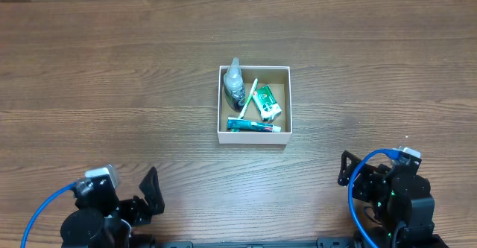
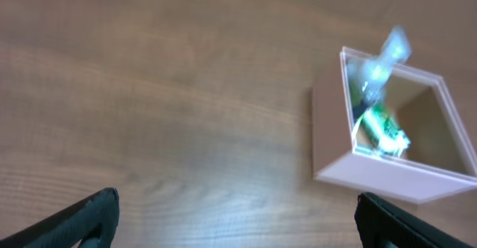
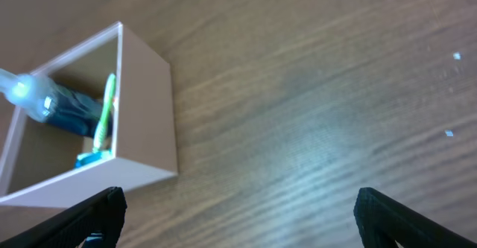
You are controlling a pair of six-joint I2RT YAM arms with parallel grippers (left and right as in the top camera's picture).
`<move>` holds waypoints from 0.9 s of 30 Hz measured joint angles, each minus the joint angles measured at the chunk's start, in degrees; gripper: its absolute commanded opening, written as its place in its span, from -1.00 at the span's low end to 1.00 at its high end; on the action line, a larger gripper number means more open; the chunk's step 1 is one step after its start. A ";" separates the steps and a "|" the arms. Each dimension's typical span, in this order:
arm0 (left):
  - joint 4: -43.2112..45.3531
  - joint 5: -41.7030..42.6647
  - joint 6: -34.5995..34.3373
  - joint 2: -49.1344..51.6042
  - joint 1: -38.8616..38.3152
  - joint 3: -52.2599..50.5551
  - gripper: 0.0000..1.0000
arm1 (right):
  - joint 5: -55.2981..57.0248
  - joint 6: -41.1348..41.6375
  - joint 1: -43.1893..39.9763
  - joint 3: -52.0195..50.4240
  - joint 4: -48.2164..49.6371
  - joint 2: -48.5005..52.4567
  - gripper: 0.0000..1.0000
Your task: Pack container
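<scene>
We find the container [image 1: 253, 138] at the centre of the table [image 1: 112, 69], with a bottle [image 1: 235, 84] in its 11 o'clock corner. The left end effector [image 2: 238, 207] at 7 o'clock and the right end effector [image 3: 238, 203] at 5 o'clock have jaws spread wide, empty.

The container [image 1: 253, 138] is a small square cardboard box with no lid, white on the outside and brown within. It stands upright and square-on near the middle of the wooden table [image 1: 112, 91], open side up. It is already packed. A spray bottle [image 1: 235, 84], clear at the top and dark lower down, lies against the left wall, with its nozzle poking over the far rim. A white and green toothbrush [image 1: 249, 97] leans slantwise beside it. A green packet [image 1: 267, 103] rests towards the right wall. A white and green tube [image 1: 256, 126] lies flat along the near wall.
</scene>
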 measured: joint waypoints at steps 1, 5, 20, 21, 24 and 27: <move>-2.25 0.00 0.00 0.00 0.00 0.00 1.00 | -0.02 0.02 0.00 0.00 -0.55 -0.02 1.00; -4.90 0.00 -0.07 0.00 0.00 -0.15 1.00 | -0.02 0.28 0.00 0.00 -1.73 -0.02 1.00; -4.90 0.00 -0.20 0.00 0.00 -0.15 1.00 | -0.07 -2.49 0.00 -2.47 2.49 -5.29 1.00; -4.90 0.00 -0.20 0.00 0.00 -0.17 1.00 | -0.02 -3.96 0.02 -4.00 5.07 -7.65 1.00; -4.92 0.00 -0.20 0.00 0.00 -0.20 1.00 | -0.07 -8.74 0.00 -10.12 15.32 -15.17 1.00; -4.92 0.00 -0.20 0.00 0.00 -0.22 1.00 | -0.02 -13.18 0.00 -15.10 28.41 -16.13 1.00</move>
